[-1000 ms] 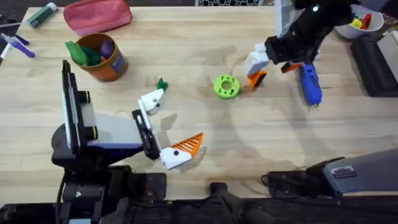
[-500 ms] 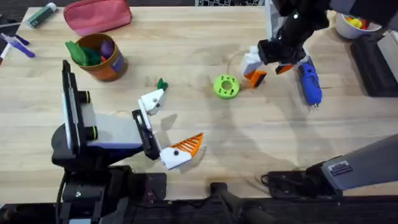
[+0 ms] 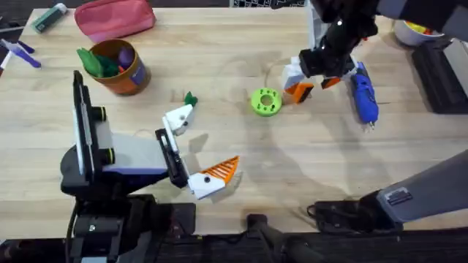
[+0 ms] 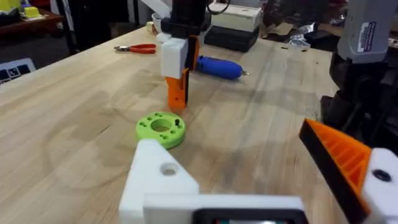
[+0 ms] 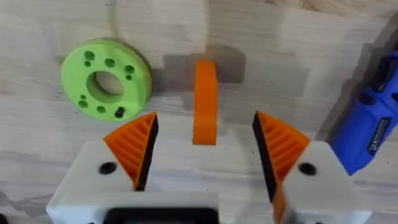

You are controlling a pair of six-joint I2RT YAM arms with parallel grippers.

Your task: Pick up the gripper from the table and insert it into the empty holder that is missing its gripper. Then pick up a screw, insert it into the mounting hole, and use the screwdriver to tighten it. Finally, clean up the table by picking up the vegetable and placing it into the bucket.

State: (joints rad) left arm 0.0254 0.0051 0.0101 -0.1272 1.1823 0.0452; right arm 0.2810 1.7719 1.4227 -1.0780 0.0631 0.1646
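The right gripper hovers with fingers spread over the loose orange gripper, lying between the green disc and the blue screwdriver: the pickup step, I'd say, needing a straight descent and squeeze.

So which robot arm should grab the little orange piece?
The right one, probably. The right gripper hangs open just above the orange gripper piece, one finger each side. The left gripper is far away.
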